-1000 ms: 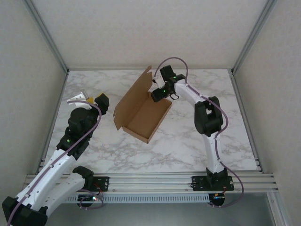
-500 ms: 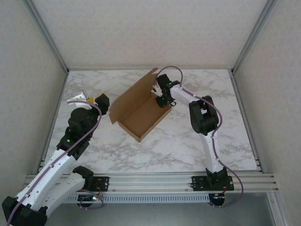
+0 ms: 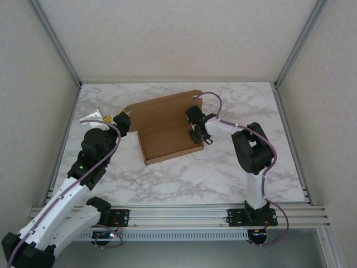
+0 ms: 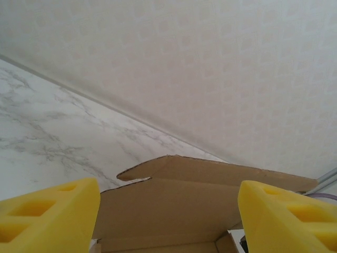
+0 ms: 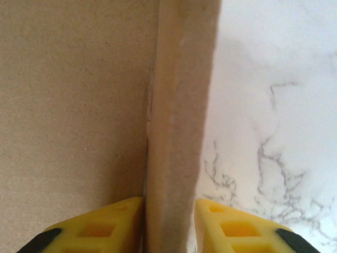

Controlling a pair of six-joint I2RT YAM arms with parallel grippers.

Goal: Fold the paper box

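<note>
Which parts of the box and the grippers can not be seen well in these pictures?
- Top view: the right gripper hides its own fingertips and the box wall there.
- Right wrist view: that wall is blurred, too close; the bottom edge cuts off the pads.
- Left wrist view: the bottom edge cuts off the box floor.
- Top view: a white thing beside the left gripper is too small to name.

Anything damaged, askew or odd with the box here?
Nothing damaged. The paper box sits slightly skewed to the table edges, lid flap raised at the back; the right gripper pinches its right wall, and the left gripper is open by its left end.
</note>
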